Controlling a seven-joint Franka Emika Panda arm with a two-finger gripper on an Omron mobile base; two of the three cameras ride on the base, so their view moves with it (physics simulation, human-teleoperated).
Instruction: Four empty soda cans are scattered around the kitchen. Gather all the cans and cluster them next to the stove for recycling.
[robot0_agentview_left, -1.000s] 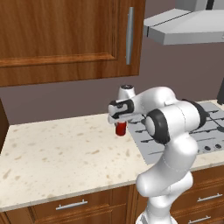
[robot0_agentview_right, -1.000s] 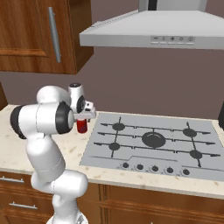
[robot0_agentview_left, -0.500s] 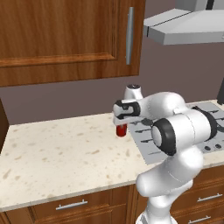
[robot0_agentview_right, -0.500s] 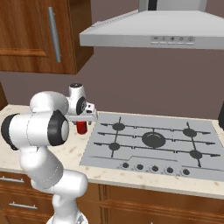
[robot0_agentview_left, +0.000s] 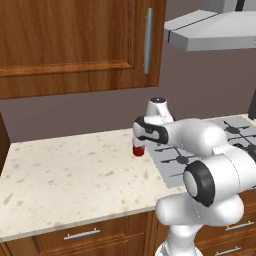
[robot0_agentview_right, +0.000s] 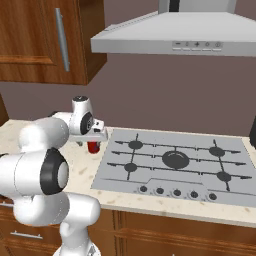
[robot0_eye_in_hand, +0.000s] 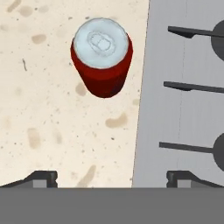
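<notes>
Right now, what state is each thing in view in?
soda can: upright on the counter, beside the stove's edge, not gripped.
gripper: open, above the can.
stove: burners unlit, nothing on the grates.
cabinet door: closed.

Occlusions, edge crops
soda can (robot0_agentview_left: 138, 150) top hidden behind hand in base views; stove (robot0_eye_in_hand: 183, 109) cut by hand view's right edge

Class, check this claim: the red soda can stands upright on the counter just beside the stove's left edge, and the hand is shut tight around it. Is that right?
Not quite. The hand is open and above the soda can, not gripping it: the hand view shows both fingertips wide apart with the can clear of them. The rest holds: the can stands upright on the counter, just beside the stove.
</notes>
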